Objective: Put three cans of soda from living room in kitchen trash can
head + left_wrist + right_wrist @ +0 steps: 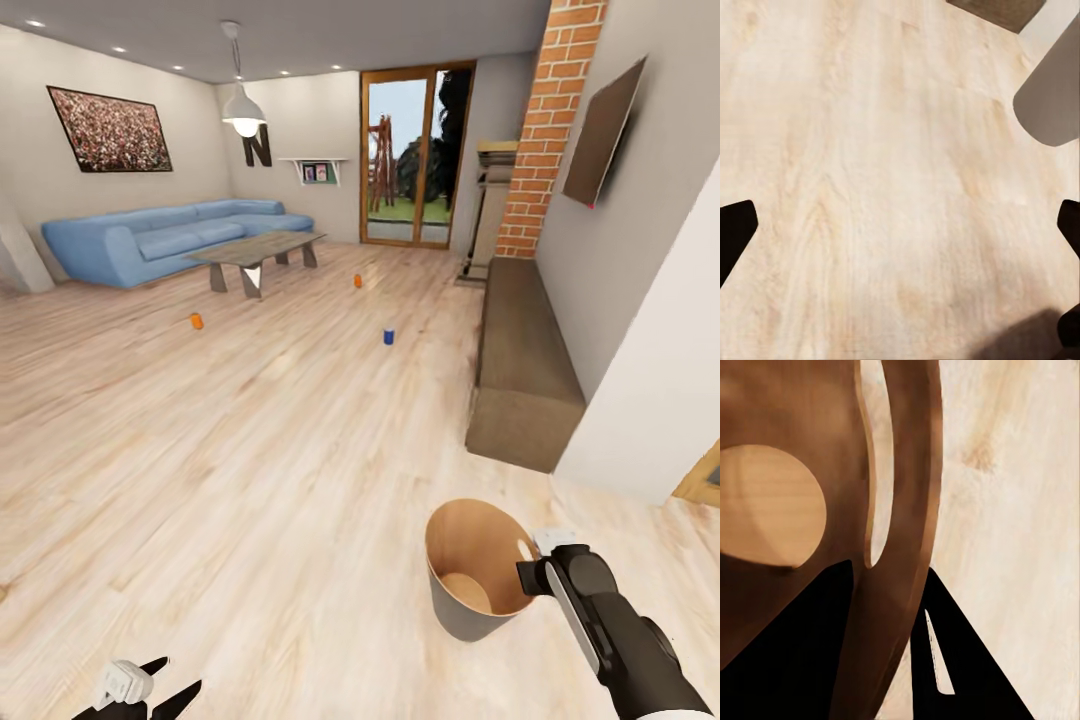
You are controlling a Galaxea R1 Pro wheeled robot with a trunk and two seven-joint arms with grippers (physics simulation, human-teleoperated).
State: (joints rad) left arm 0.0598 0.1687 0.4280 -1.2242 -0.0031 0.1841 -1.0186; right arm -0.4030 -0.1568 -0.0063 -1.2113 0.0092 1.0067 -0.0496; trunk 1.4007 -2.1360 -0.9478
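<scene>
The three can of soda stand upright on the light wood plank floor point(250, 450) of the living room, well apart from one another: an orange can point(196, 321) near the blue sofa point(170, 238), a second orange can point(357, 281) beside the far end of the low coffee table point(258, 250), and a dark blue can point(388, 336) nearer the long brown bench point(522, 365) that runs along the wall. The cans are too small for any label or brand to be read.

The tash can point(478, 585) is close to the robot, pale grey outside and tan-brown inside, and nothing lies in it. The right gripper point(528, 573) clamps its rim: the right wrist view shows one dark finger inside the brown wall point(892, 510) and the other outside it, with the round tan bottom point(765, 506) of the bin off to one side.

The left gripper point(150, 690) hangs low over bare floor, its two black fingertips point(735, 229) spread wide with nothing between them.

Farther off there are glass doors point(410, 160), a red brick chimney point(550, 120), a dark wall TV point(603, 130) and a hanging lamp point(243, 108). The only writing that can be read is a large dark letter "N" point(258, 150) on the far wall, beside a framed picture point(110, 130).
</scene>
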